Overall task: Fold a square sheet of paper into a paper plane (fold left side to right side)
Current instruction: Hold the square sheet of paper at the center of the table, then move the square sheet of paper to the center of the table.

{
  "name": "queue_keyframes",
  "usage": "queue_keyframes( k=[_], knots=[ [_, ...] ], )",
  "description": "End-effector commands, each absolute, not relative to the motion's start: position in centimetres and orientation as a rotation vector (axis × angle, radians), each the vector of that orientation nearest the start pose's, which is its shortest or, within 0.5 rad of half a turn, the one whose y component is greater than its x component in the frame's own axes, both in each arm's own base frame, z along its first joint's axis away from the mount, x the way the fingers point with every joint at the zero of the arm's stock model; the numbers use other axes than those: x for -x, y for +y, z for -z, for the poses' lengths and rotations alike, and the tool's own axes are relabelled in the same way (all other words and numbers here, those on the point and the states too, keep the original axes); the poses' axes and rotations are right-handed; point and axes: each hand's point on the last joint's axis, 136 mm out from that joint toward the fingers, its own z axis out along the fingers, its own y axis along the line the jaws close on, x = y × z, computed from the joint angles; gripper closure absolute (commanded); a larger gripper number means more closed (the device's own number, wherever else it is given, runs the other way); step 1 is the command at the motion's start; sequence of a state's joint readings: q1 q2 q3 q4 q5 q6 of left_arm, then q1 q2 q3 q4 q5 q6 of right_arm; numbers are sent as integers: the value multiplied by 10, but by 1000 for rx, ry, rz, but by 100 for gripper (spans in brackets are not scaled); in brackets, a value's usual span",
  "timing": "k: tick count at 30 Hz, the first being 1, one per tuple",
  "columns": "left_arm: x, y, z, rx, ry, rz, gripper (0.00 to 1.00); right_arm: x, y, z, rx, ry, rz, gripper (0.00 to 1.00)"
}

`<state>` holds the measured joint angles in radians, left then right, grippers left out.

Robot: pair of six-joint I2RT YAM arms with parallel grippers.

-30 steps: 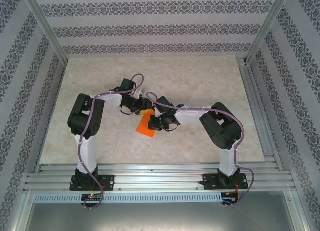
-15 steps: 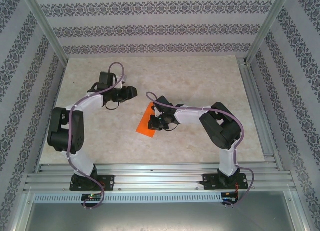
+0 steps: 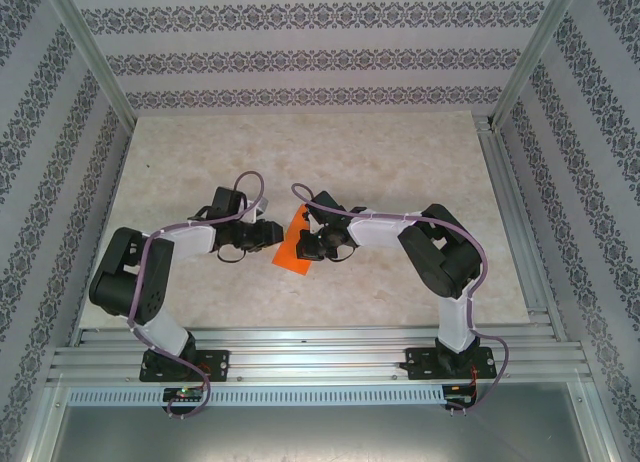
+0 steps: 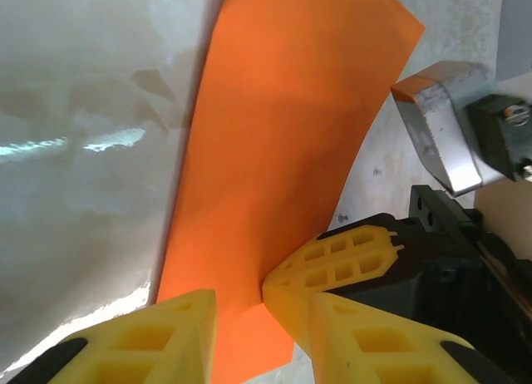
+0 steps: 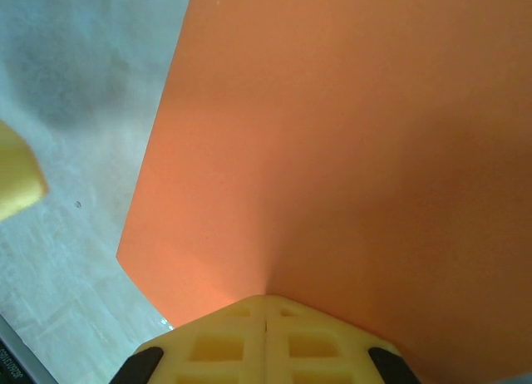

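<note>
Left of the sheet, left gripper [image 3: 266, 234]: low over the table [image 3: 400, 162], just beside the paper's left edge; a second ago it sat at the sheet's far end, then swung out to the far left, and it has now come back in
Left jaws: partly apart and narrowing, holding nothing yet; in the wrist view [image 4: 266, 344] the paper's near corner lies in the gap between the two yellow fingers [image 4: 162, 338], and I cannot tell whether either one touches it
Square sheet of paper [image 3: 290, 250]: bright orange, mid-table between the two grippers, bowed and partly lifted off the surface rather than flat; its place has barely shifted
Right gripper [image 3: 308, 244]: closed tight on the sheet's right side, fingers pressed together and pressing down on top of the paper; it has stayed put throughout
What changed: only the left arm moved, swapping its place from the far end to the left edge
Meaning for the task: the left side is already folded over to the right; the crease is still to be pressed
</note>
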<state>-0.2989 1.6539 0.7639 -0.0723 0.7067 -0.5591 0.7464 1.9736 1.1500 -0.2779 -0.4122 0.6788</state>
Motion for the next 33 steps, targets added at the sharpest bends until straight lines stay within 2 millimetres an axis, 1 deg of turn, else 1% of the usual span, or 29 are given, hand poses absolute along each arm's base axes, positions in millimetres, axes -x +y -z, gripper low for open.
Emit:
queue_keyframes(
  k=[1,6,8,11,14,16,19,21,23,25,27,29,33],
  knots=[
    [-313,-232,-55,-27,2605,1266,65,-238,315,45,242,3120,-659,97],
    [-315,-228,-38,-1,2646,1189,66,-238,315,45,245,3121,-661,97],
    [-313,-226,-31,4,2671,1160,66,-238,315,45,250,3120,-664,97],
    [-306,-222,-18,4,2719,1112,67,-242,320,38,254,3090,-698,96],
    [-298,-220,-8,-1,2753,1089,67,-254,330,16,255,3021,-779,95],
    [-294,-217,-2,-5,2778,1058,68,-266,335,-7,246,2957,-828,94],
    [-288,-214,4,-14,2807,1018,68,-292,334,-45,189,2846,-898,94],
    [-286,-214,6,-17,2816,1008,68,-309,331,-65,139,2777,-936,94],
    [-285,-213,7,-21,2818,998,68,-328,328,-76,92,2727,-936,95],
    [-285,-212,8,-21,2823,983,68,-343,336,-84,76,2686,-967,96],
    [-283,-211,9,-19,2829,978,68,-354,347,-87,74,2662,-987,96],
    [-283,-211,9,-19,2830,973,68,-363,356,-85,68,2656,-986,96],
    [-282,-210,8,-20,2832,966,68,-378,365,-72,44,2660,-964,96]
  ],
)
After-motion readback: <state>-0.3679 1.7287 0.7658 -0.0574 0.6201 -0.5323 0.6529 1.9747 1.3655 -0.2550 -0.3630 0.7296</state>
